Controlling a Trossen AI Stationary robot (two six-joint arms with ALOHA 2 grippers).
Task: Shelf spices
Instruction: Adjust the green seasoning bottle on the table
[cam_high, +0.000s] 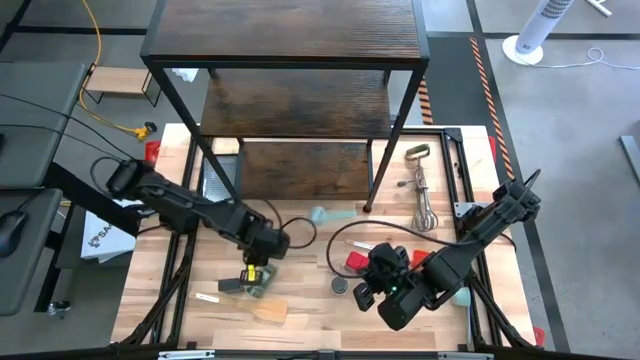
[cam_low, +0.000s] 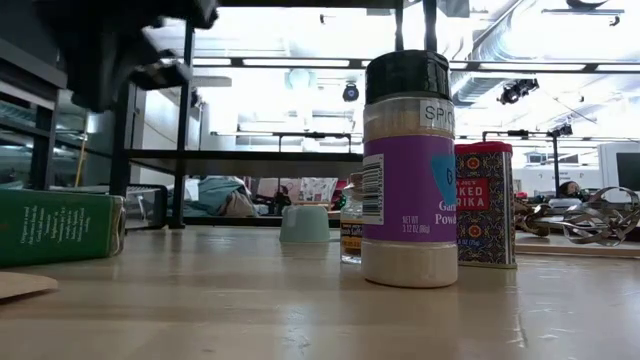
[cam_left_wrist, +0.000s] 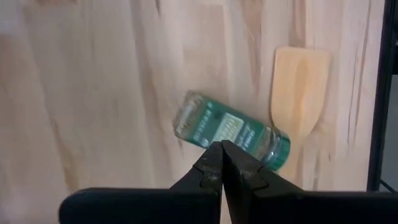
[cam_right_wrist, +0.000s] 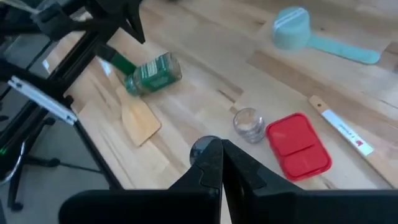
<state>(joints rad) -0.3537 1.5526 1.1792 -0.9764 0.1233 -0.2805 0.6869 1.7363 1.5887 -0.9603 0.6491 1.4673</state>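
Note:
The green-lidded spice jar (cam_left_wrist: 230, 130) lies on its side on the table (cam_high: 320, 325); my left gripper (cam_left_wrist: 221, 155) hangs shut above it (cam_high: 254, 264) and clear of it. A dark-lidded jar with a purple label (cam_low: 408, 170), a red paprika tin (cam_low: 485, 205) and a tiny clear jar (cam_right_wrist: 247, 123) stand close together near the table's middle. My right gripper (cam_right_wrist: 221, 152) hovers shut well above them, over the dark lid (cam_right_wrist: 200, 148). The dark wood shelf (cam_high: 290, 60) stands at the table's far side.
A wooden spatula (cam_right_wrist: 140, 118) lies beside the green jar near the front edge. A teal measuring scoop (cam_right_wrist: 292, 28) sits in front of the shelf, and a whisk (cam_high: 420, 195) lies at the right. A black frame (cam_high: 185, 270) runs along both table sides.

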